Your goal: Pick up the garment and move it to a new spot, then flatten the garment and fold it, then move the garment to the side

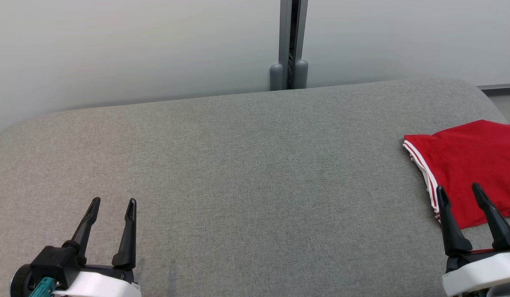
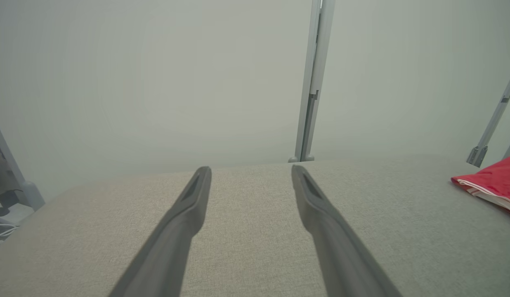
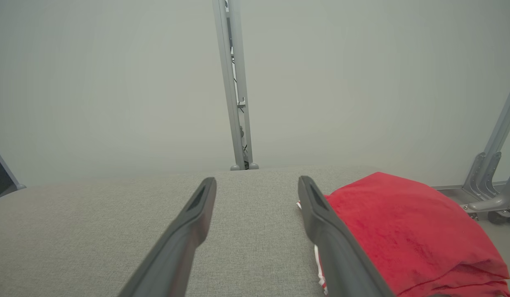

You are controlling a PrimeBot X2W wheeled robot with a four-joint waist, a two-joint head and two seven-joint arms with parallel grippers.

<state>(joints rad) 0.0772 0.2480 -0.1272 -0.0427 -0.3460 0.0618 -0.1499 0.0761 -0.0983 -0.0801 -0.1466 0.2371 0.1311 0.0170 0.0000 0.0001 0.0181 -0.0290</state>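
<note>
No text, label, brand, number or sign can be read anywhere in these views.

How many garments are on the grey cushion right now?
1: a red garment at the cushion's right end, just ahead of the right gripper. More could lie beyond the frame.

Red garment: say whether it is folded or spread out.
Folded. The red garment sits as a compact bundle with stacked white-striped edges.

- I take this for a test lab: plain pale panels [image 1: 135, 49] on grey metal posts [image 1: 285, 37].
- A grey cloth-covered bench [image 1: 255, 165], a wheeled frame foot [image 3: 484, 177] beside it.
</note>
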